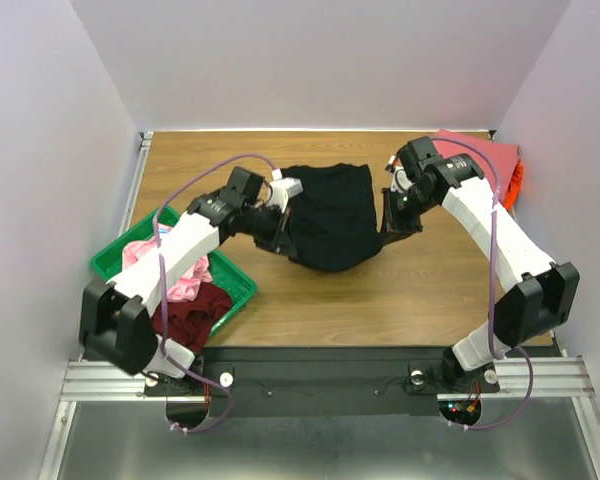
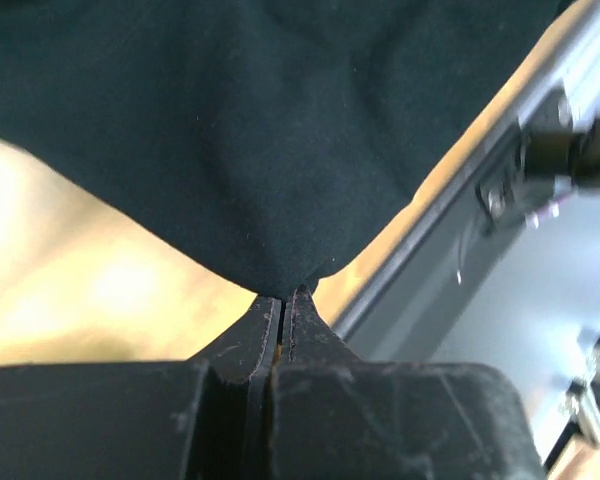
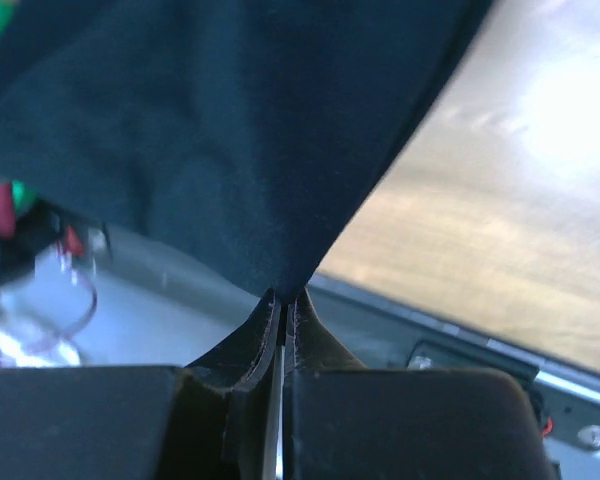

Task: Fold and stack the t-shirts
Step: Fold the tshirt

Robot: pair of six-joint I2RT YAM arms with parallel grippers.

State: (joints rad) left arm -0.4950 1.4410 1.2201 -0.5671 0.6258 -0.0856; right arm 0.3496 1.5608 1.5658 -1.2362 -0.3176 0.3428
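A large black t-shirt [image 1: 328, 215] hangs bunched over the middle of the table, lifted between both arms. My left gripper [image 1: 283, 232] is shut on the shirt's left edge; in the left wrist view the black cloth [image 2: 260, 130] runs straight into the closed tips [image 2: 283, 297]. My right gripper [image 1: 388, 222] is shut on the shirt's right edge, and the right wrist view shows the black cloth [image 3: 230, 130] pinched at the tips [image 3: 283, 297]. Light pink [image 1: 145, 255] and dark maroon [image 1: 195, 310] t-shirts lie in a heap at the left.
The heap lies in a green tray [image 1: 235, 280] at the near left, under my left arm. A flat coral-pink t-shirt [image 1: 480, 155] with an orange one [image 1: 517, 185] beside it lies at the far right corner. White walls enclose the wooden table [image 1: 380, 290].
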